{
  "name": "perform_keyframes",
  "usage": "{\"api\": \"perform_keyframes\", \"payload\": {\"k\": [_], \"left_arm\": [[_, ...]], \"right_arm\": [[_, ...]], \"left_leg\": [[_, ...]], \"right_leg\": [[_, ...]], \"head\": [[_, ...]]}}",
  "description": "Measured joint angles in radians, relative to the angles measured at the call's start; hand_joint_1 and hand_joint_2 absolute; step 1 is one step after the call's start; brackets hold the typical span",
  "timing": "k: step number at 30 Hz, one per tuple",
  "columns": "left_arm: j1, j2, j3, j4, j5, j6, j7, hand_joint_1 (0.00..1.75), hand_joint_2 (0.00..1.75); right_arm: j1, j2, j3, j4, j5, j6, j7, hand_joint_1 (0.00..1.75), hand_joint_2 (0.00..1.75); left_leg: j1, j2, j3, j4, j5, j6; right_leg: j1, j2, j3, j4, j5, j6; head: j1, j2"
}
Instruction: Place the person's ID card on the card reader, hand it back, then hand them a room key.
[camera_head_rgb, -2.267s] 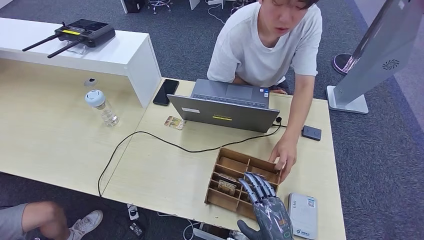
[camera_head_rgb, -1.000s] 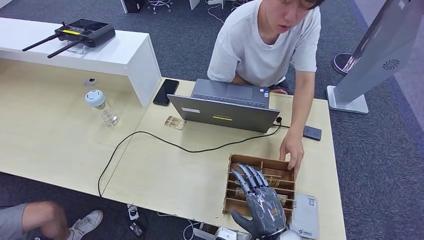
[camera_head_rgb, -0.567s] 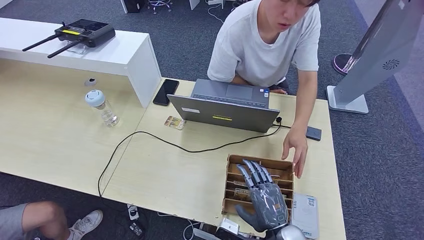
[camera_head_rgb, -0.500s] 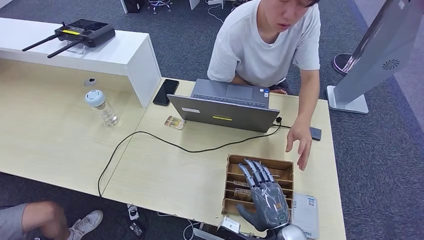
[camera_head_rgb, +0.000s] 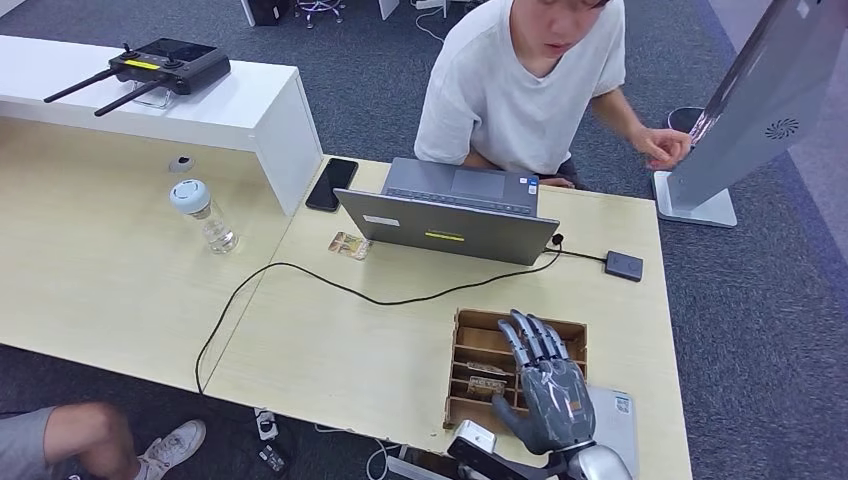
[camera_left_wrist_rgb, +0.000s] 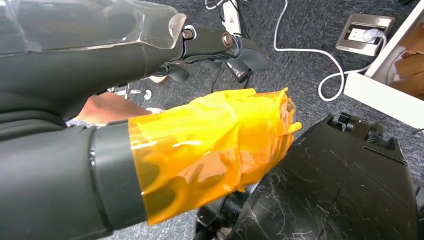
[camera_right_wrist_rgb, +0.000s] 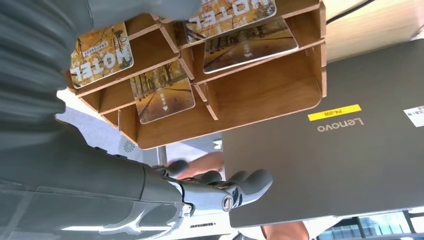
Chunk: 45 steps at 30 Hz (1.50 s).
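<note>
Several key cards (camera_right_wrist_rgb: 102, 54) lie in the slots of the wooden rack (camera_head_rgb: 478, 352), directly under my right hand (camera_head_rgb: 548, 385). My fingers are spread flat above the rack and hold nothing; no card is pinched yet. Just past my hand on its outer side, partly under my palm, lies the grey reader (camera_head_rgb: 612, 425), with no card that I can make out on the part I see.

Judgement on progress: the ID step looks finished or skipped, since no ID card sits on the reader and the person's hand (camera_head_rgb: 662, 146) is raised well away from the table, apparently empty. What remains is the last part: pick one key card from the rack and pass it across. I have not started the grasp.

My left hand (camera_left_wrist_rgb: 215, 145) hangs low beside my body, wrapped in orange film; I cannot tell how its fingers lie.

Head view gives the layout: rack below my hand, laptop (camera_head_rgb: 447, 226) beyond it, the person behind that, a small black box (camera_head_rgb: 623, 265) off to the far outer side. Right wrist view adds what the head view hides: the cards' printed faces, some reading MOTEL, and which slots are filled, with the slot nearest the laptop bare.
</note>
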Motion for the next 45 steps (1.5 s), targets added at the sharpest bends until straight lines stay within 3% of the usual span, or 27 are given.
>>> {"api": "perform_keyframes", "payload": {"k": [14, 15, 18, 19, 22, 23, 45], "left_arm": [[0.003, 0.0, 0.002, 0.0, -0.004, 0.0, 0.006, 0.0, 0.0], [0.003, 0.0, 0.003, 0.0, -0.005, 0.0, 0.008, 0.0, 0.0], [0.006, 0.0, 0.003, 0.0, -0.005, 0.0, 0.011, 0.0, 0.0], [0.007, 0.0, 0.004, 0.0, -0.005, 0.0, 0.011, 0.0, 0.0], [0.008, 0.0, 0.004, 0.0, -0.006, 0.0, 0.011, 0.0, 0.0], [0.009, 0.0, 0.004, 0.0, -0.006, 0.0, 0.011, 0.0, 0.0], [0.007, -0.002, 0.009, 0.0, -0.016, -0.031, -0.011, 0.0, 0.0]], "right_arm": [[0.021, 0.0, 0.009, -0.017, -0.007, 0.005, -0.032, 0.26, 1.75], [0.023, 0.0, 0.013, -0.019, -0.008, 0.006, -0.032, 0.31, 1.75], [0.026, 0.0, 0.026, -0.019, -0.011, 0.012, -0.032, 0.74, 1.75], [0.027, 0.0, 0.03, -0.018, -0.012, 0.015, -0.032, 0.75, 1.75], [0.028, 0.0, 0.039, -0.012, -0.012, 0.02, -0.032, 0.43, 1.75], [0.028, 0.0, 0.042, -0.009, -0.012, 0.02, -0.032, 0.41, 1.75], [-0.031, 0.023, 0.059, 0.06, -0.02, 0.027, -0.025, 0.45, 1.75]], "left_leg": [[0.0, 0.0, 0.0, 0.0, 0.0, 0.0], [0.0, 0.0, 0.0, 0.0, 0.0, 0.0], [0.0, 0.0, 0.0, 0.0, 0.0, 0.0], [0.0, 0.0, 0.0, 0.0, 0.0, 0.0], [0.0, 0.0, 0.0, 0.0, 0.0, 0.0], [0.0, 0.0, 0.0, 0.0, 0.0, 0.0], [0.0, 0.0, 0.0, 0.0, 0.0, 0.0]], "right_leg": [[0.0, 0.0, 0.0, 0.0, 0.0, 0.0], [0.0, 0.0, 0.0, 0.0, 0.0, 0.0], [0.0, 0.0, 0.0, 0.0, 0.0, 0.0], [0.0, 0.0, 0.0, 0.0, 0.0, 0.0], [0.0, 0.0, 0.0, 0.0, 0.0, 0.0], [0.0, 0.0, 0.0, 0.0, 0.0, 0.0], [0.0, 0.0, 0.0, 0.0, 0.0, 0.0]], "head": [[0.0, 0.0], [0.0, 0.0], [0.0, 0.0], [0.0, 0.0], [0.0, 0.0], [0.0, 0.0], [0.0, 0.0]]}}
